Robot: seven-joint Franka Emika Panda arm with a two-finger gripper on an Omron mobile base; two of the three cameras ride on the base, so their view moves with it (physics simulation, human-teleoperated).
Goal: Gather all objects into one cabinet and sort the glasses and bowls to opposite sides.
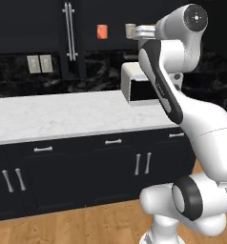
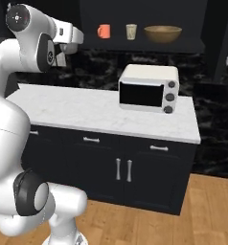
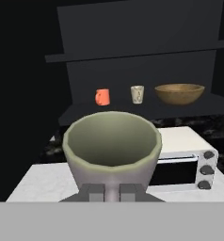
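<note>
while the end effector (image 3: 112,192) clamps the narrow lower part of a pale cup (image 3: 112,148), its fingers are mostly cut off at the bottom of the hand view, and the cup's base is hidden. beyond the cup, on the cabinet shelf (image 3: 147,109) above the white oven (image 2: 148,88), stand an orange-red cup (image 3: 102,97), a second pale cup (image 3: 137,94) just beside it, and the wooden bowl (image 3: 179,93) farthest right.
</note>
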